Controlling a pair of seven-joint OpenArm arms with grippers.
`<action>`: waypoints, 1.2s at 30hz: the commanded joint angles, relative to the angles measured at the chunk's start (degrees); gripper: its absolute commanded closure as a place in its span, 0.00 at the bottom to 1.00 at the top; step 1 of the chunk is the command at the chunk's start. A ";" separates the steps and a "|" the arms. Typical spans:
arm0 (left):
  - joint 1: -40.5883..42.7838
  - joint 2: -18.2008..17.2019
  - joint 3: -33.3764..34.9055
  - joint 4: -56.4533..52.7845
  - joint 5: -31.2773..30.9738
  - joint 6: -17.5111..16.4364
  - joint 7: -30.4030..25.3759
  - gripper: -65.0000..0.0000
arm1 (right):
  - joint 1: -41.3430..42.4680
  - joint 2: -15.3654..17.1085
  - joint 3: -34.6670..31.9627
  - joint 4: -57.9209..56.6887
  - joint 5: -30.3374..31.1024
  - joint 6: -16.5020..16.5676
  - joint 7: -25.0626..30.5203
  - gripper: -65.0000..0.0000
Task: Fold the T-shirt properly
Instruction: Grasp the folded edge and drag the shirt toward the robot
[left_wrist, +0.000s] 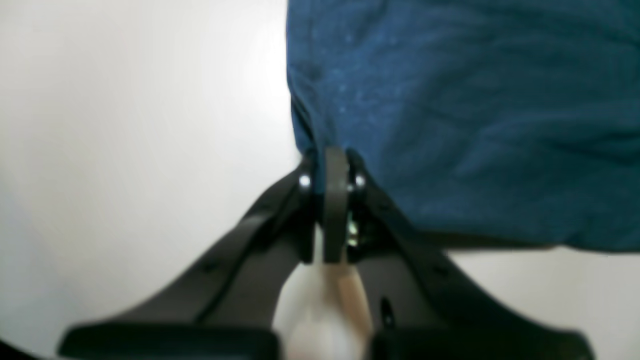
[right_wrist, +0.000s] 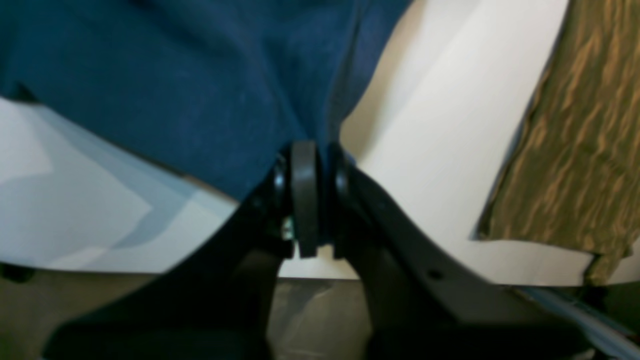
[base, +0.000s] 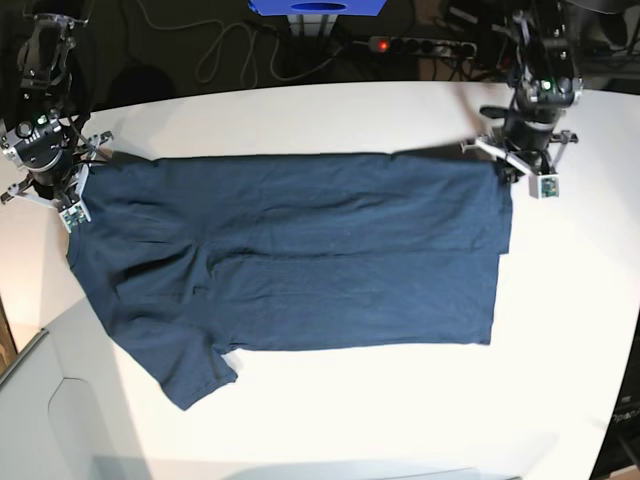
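On the white counter (base: 560, 330) the T-shirt (base: 300, 260) lies spread out wide, and I have one tool on each far corner of it. My left tool (left_wrist: 334, 165) is pinched tight on the cloth at one corner, and in the left wrist view the blue cloth runs up and away from its tips. My right tool (right_wrist: 306, 160) is pinched tight on the other corner, and the cloth bunches into a little ridge right at its tips.

I think I hold both corners like this so the far edge stays pulled straight between the tools. That way I can bring that edge over the rest of the shirt in one flat fold.

The edge between my two tools looks nearly straight. Near the right tool the shirt comes close to the counter rim, so I have less room there. One sleeve (base: 190, 375) sticks out crooked on that side too. In front of both tools, past the shirt, the counter is bare, so there is plenty of room to fold toward it
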 joint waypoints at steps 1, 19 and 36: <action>1.04 -0.61 -0.32 1.87 -0.26 0.23 -1.08 1.00 | -0.62 0.97 0.53 1.09 -0.17 0.37 0.34 1.00; 14.93 3.26 -5.42 4.68 -0.26 0.14 -1.08 1.00 | -7.74 2.02 4.57 1.09 -0.17 0.37 0.34 1.00; 14.93 5.72 -8.06 4.16 -0.26 0.14 -0.38 1.00 | -7.74 -0.44 6.60 0.91 -0.17 0.37 0.34 0.77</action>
